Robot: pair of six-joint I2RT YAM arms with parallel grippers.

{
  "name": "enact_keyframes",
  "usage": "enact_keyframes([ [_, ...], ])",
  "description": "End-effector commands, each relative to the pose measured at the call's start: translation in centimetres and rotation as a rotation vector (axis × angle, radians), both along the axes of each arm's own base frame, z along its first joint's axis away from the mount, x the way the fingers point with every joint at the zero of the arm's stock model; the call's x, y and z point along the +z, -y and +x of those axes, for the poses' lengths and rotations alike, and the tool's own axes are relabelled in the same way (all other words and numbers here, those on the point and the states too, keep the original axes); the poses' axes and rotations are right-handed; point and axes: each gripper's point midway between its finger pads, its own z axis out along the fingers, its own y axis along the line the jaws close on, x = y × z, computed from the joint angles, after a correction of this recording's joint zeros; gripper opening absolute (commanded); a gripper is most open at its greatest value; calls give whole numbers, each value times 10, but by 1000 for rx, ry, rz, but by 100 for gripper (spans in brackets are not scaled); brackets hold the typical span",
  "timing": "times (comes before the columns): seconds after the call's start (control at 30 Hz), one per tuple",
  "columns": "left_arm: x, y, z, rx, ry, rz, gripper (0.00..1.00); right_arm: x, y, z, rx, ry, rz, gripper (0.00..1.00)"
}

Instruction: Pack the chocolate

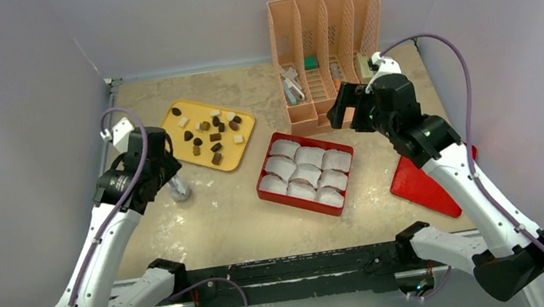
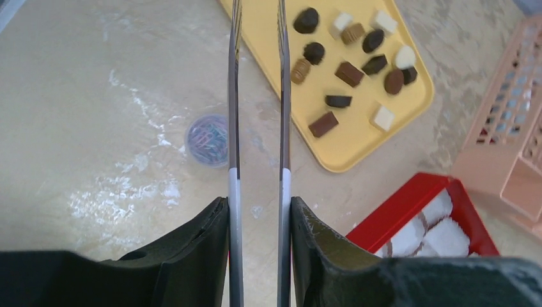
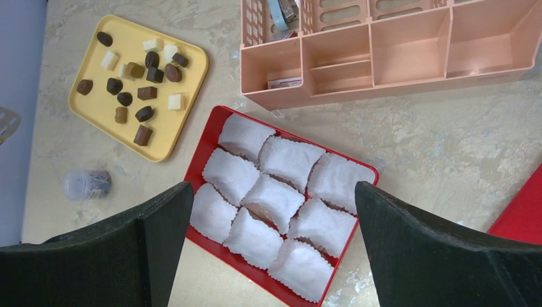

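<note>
The chocolate (image 1: 209, 130) lies as several dark, tan and cream pieces on a yellow tray (image 1: 168, 124) at the back left; it also shows in the left wrist view (image 2: 348, 73) and the right wrist view (image 3: 146, 93). A red box (image 1: 261, 181) in the middle holds several empty white paper cups (image 1: 304, 166). My left gripper (image 1: 153, 160) is shut on metal tweezers (image 2: 234, 96), whose blades stand apart and point at the tray's near corner. My right gripper (image 1: 350, 106) is open and empty, above and behind the box (image 3: 198, 163).
A small clear jar of clips (image 1: 180, 189) stands on the table next to the left gripper. A peach desk organiser (image 1: 324, 34) stands at the back right. The red lid (image 1: 422, 184) lies at the right under the right arm.
</note>
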Motion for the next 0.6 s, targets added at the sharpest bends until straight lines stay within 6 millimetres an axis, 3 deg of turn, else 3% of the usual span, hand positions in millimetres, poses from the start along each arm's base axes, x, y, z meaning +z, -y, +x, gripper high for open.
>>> enact_keyframes([
  [0.0, 26, 28, 24, -297, 73, 68, 36, 10, 6, -2, -21, 37, -1, 98],
  [0.3, -10, 36, 26, -497, -120, 181, 33, 7, 9, -2, -28, 36, -15, 98],
  [0.57, -34, 55, 33, -626, -191, 160, 34, 6, 10, -1, -31, 36, -22, 98],
])
